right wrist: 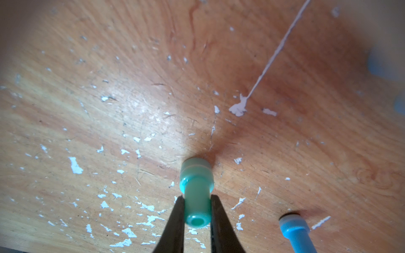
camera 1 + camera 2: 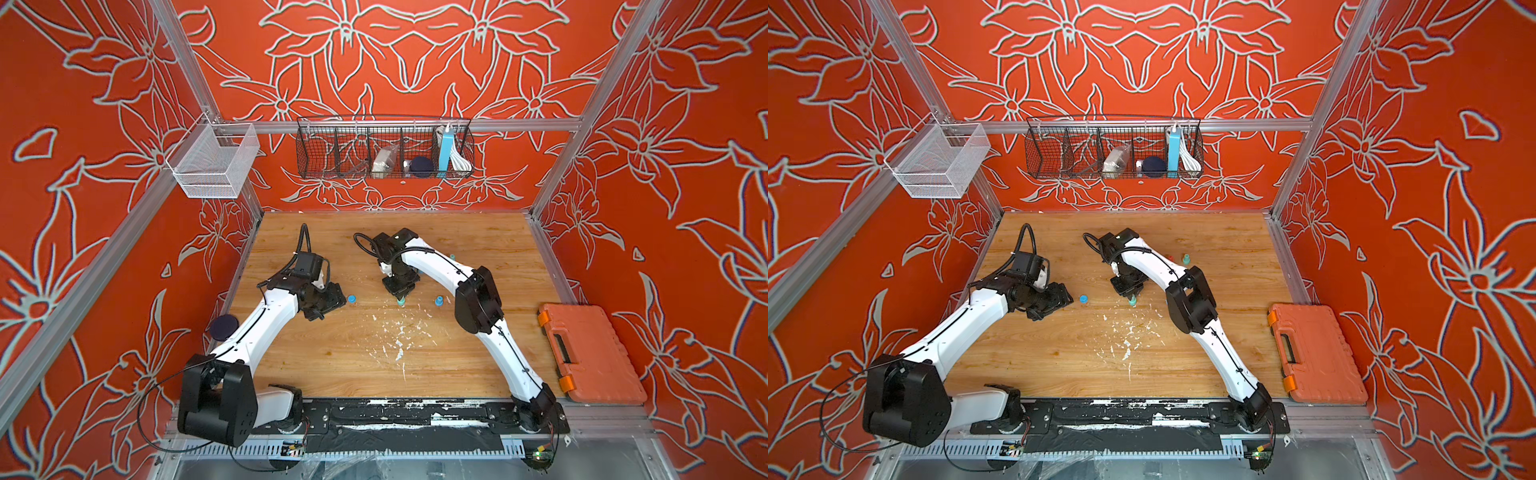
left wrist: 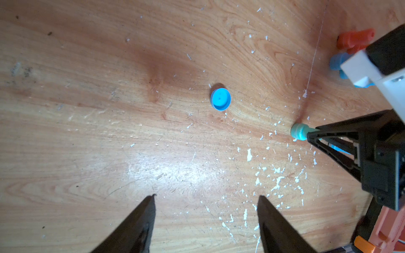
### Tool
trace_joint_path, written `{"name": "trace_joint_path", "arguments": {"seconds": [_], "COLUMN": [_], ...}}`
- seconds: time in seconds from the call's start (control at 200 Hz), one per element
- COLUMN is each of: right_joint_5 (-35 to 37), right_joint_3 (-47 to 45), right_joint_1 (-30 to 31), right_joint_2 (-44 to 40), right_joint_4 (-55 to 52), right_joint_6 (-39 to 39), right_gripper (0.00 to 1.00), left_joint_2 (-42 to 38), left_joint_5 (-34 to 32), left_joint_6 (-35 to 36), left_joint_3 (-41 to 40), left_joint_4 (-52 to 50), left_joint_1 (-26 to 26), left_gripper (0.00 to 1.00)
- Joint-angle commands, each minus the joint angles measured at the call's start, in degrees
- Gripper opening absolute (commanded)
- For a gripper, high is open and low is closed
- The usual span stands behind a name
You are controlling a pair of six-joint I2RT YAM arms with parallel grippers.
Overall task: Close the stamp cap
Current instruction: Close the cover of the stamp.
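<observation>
Teal plastic, hard and light: the stamp [image 1: 195, 175] stands upright on the wooden worktop [image 3: 87, 142], wide end down. My right pincer [image 1: 197, 198] is clamped on its narrow stem from both sides.

The blue cap [image 3: 220, 99] lies loose on the worktop, well apart from that stamp and ahead of my left pincer [image 3: 207, 197], which is spread wide and holds nothing.

Handling, as judged: the cap is a small, stiff, smooth disc of almost no weight. It will likely skate or flip if pushed from one side. Take it across the rim, both tips landing together.

Whether it fits the teal stamp or the blue stamp [image 1: 294, 227] standing near it, I cannot tell.

Pose: my right wrist points straight down over the stamp. My left wrist tilts down towards the cap, tips apparently clear of the worktop.
</observation>
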Motion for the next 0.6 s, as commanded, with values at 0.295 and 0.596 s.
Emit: {"name": "trace_joint_path", "arguments": {"seconds": [0.295,0.596], "right_joint_5": [6.56,10.80], "right_joint_3": [-25.45,-25.68], "right_joint_1": [0.69,-2.14], "right_joint_2": [-10.40,-9.38], "right_joint_4": [16.05,16.14], "right_joint_6": [3.10,2.06], "right_gripper": [0.00,0.00], "left_joint_2": [-0.45,0.63], "left_joint_5": [0.42,0.74], "left_joint_6": [1.02,0.99], "left_joint_3": [0.44,1.03], "left_joint_4": [-0.67,-0.35], "left_joint_1": [0.39,0.39], "left_gripper": [0.73,0.73]}}
